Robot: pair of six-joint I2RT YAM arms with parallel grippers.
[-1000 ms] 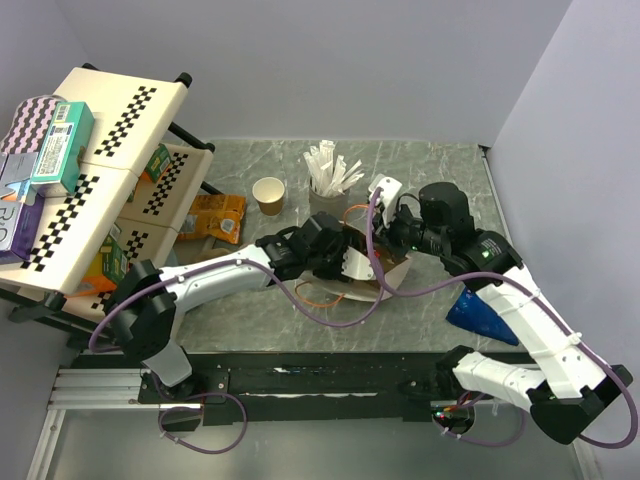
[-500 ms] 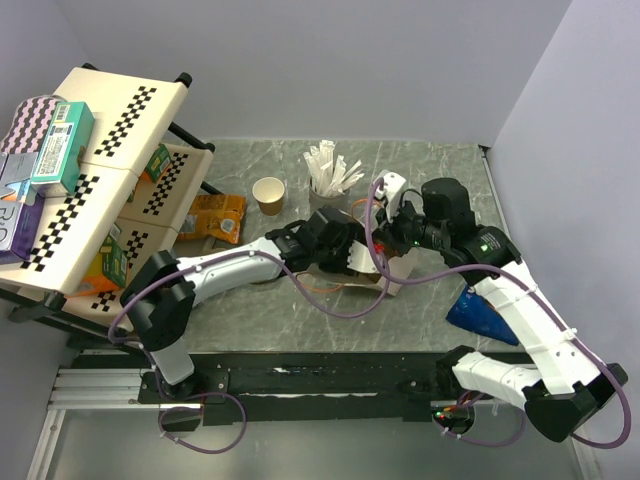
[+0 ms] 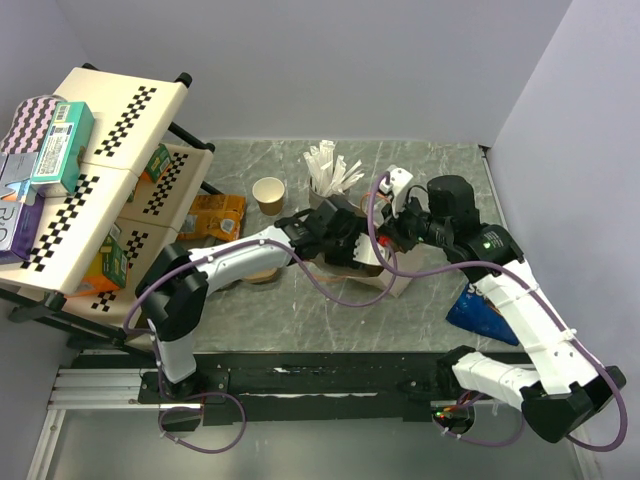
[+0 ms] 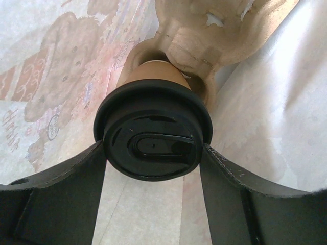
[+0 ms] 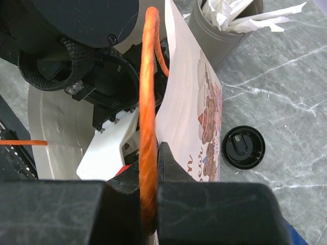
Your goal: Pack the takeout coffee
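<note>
Delivery under way: my left gripper (image 4: 153,153), fingers spread wide around a lidded cup (image 4: 153,76), has pushed further toward 3 o'clock into the bag (image 4: 271,102) over the last second. The cup's lower end now reaches into a ring of the carrier (image 4: 204,35) inside. My right gripper (image 5: 148,194), clamped tight on the orange handle (image 5: 148,76), has drawn the bag mouth toward 1 o'clock to hold it open. I judge this cup all but packed, with release next. A second cup (image 3: 268,193) waits open at the bag's 10 o'clock, and a loose lid (image 5: 242,148) lies just beside the bag.
</note>
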